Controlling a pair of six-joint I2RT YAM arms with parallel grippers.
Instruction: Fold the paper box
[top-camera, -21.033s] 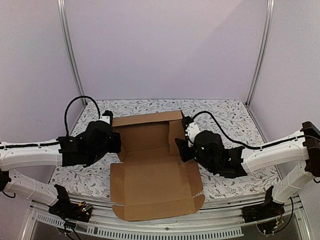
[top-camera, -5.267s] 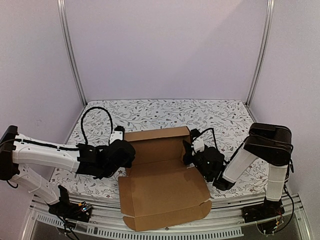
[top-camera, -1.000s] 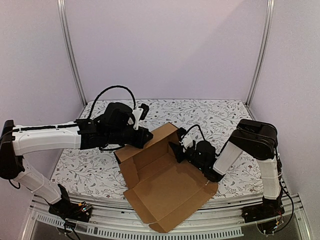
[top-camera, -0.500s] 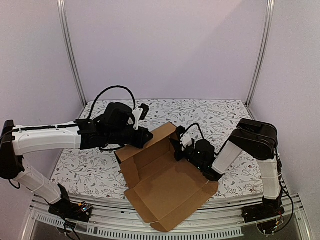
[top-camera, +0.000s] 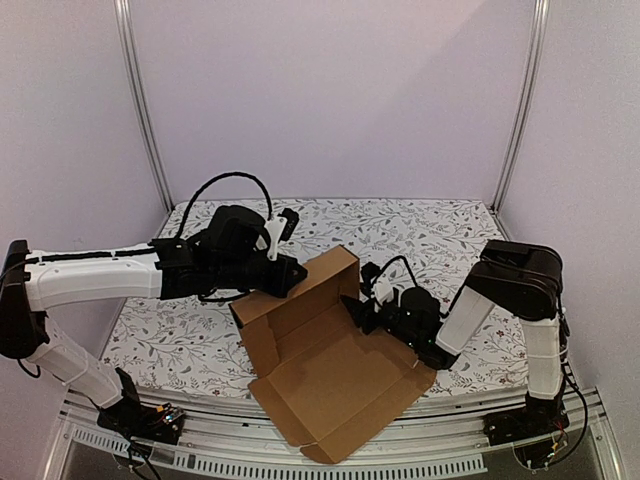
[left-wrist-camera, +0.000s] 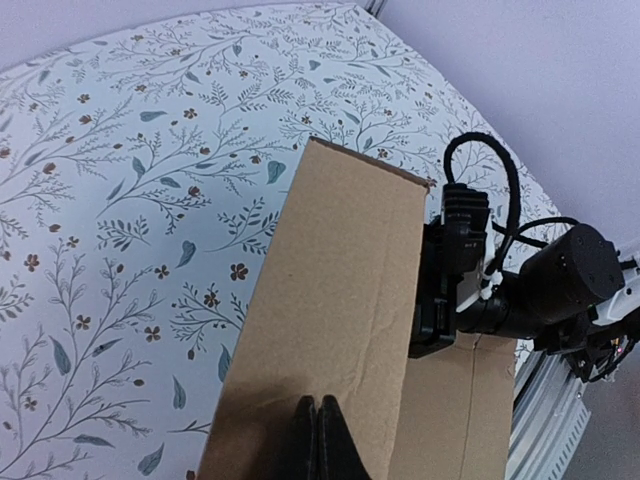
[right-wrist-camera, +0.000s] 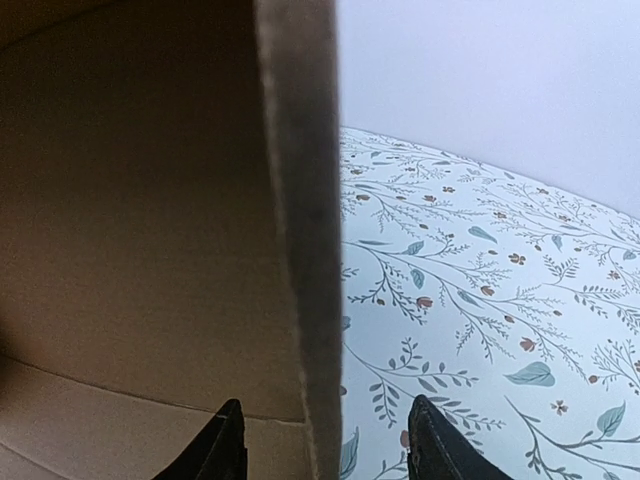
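Cardboard, one paper box (top-camera: 330, 365), two arms (top-camera: 90, 275) (top-camera: 520, 300), one table (top-camera: 440, 225)

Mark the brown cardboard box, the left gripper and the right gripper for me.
brown cardboard paper box (top-camera: 335, 375), top external view, on its flat near panel.
left gripper (left-wrist-camera: 316, 405), left wrist view, at its shut black fingertips.
right gripper (right-wrist-camera: 325, 410), right wrist view, midway between open fingers straddling the upright flap's edge.

Only the dark fingertips of the right gripper (right-wrist-camera: 327, 445) rise from the bottom edge of its wrist view, the upright wall of the plain brown cardboard box (right-wrist-camera: 130, 200) between them a blurred strip cut off above and below, while the left gripper (left-wrist-camera: 317, 440) shows just its pressed-together tips over a cropped panel.
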